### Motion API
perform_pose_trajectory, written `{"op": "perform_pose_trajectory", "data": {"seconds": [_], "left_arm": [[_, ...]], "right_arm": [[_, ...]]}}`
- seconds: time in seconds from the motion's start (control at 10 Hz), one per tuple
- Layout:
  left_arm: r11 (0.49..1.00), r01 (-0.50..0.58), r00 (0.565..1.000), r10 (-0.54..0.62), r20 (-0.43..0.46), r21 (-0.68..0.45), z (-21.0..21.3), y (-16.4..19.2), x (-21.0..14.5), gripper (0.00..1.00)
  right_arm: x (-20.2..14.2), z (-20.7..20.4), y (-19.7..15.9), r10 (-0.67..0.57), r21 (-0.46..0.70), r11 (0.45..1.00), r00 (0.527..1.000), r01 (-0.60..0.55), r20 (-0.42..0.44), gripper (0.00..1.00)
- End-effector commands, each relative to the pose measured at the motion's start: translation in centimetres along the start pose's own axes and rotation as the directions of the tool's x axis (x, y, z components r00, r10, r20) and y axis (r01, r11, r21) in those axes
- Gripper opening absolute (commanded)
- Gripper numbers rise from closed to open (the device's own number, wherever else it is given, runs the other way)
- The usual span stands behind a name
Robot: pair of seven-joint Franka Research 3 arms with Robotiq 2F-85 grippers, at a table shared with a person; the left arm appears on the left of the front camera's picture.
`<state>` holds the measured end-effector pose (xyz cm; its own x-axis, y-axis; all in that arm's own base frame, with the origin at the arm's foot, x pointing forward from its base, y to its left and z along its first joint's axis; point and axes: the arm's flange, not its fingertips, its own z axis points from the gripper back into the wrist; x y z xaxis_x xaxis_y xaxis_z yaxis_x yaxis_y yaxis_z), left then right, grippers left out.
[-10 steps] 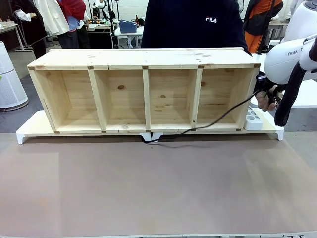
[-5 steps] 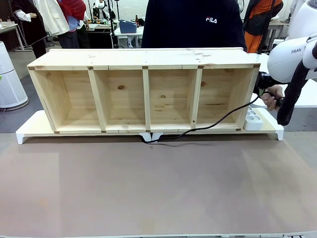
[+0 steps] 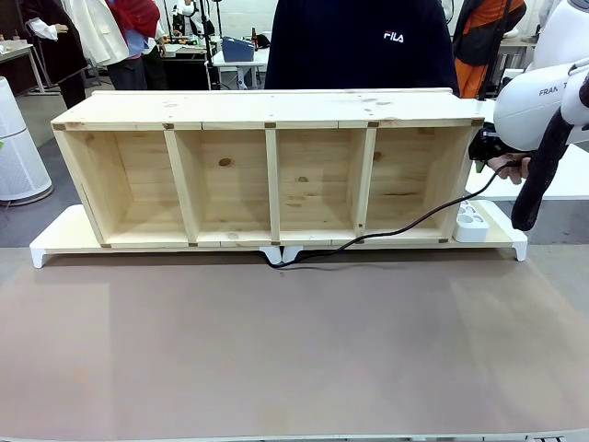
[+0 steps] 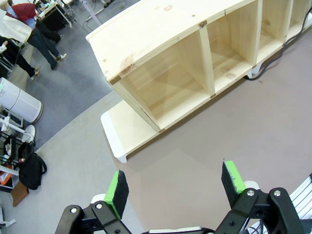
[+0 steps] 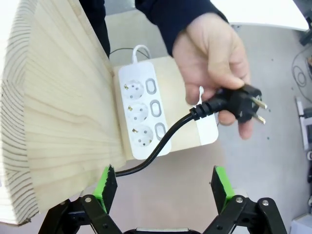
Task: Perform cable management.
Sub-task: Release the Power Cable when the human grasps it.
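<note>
Right wrist view: cable (image 5: pixel 161 141) plug in hand (image 5: pixel 214 63); beyond shelf (image 5: pixel 53 107) edge

Right gripper (image 5: pixel 161 187) fingers rise from the bottom edge, green pads (image 5: pixel 106 186) spread wide apart, nothing between them. Above, a person's hand (image 5: pixel 214 61) in a dark sleeve holds the cable (image 5: pixel 165 139) by its chunky black plug (image 5: pixel 237 104), two metal pins pointing right. The cord runs down-left from the plug, across the lower right corner of a white three-socket power strip (image 5: pixel 145 116), and goes behind the wooden shelf's end panel (image 5: pixel 53 107) at left. The strip lies on a light wooden board (image 5: pixel 183 131), just beside the panel. Grey floor behind.
</note>
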<state>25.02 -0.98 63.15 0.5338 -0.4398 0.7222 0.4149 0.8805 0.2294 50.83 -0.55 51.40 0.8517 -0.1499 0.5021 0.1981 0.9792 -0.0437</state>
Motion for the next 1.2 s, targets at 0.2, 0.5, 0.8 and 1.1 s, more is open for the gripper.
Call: {"op": "perform_pose_trajectory", "data": {"seconds": [0.2, 0.5, 0.8, 1.1], "left_arm": [[1.000, -0.017, 1.000, 0.017, 0.008, 0.002, -0.16, 0.02, 0.13, 1.00], [1.000, -0.017, 1.000, 0.017, 0.008, 0.002, -0.16, 0.02, 0.13, 1.00], [1.000, -0.017, 1.000, 0.017, 0.008, 0.002, -0.16, 0.02, 0.13, 1.00], [1.000, -0.017, 1.000, 0.017, 0.008, 0.002, -0.16, 0.02, 0.13, 1.00]], "right_arm": [[0.00, 0.00, 0.01, 0.000, 0.000, 1.000, 1.000, 0.000, -0.001, 1.00], [0.00, 0.00, 0.01, 0.000, 0.000, 1.000, 1.000, 0.000, -0.001, 1.00], [0.00, 0.00, 0.01, 0.000, 0.000, 1.000, 1.000, 0.000, -0.001, 1.00], [0.00, 0.00, 0.01, 0.000, 0.000, 1.000, 1.000, 0.000, -0.001, 1.00]]}}
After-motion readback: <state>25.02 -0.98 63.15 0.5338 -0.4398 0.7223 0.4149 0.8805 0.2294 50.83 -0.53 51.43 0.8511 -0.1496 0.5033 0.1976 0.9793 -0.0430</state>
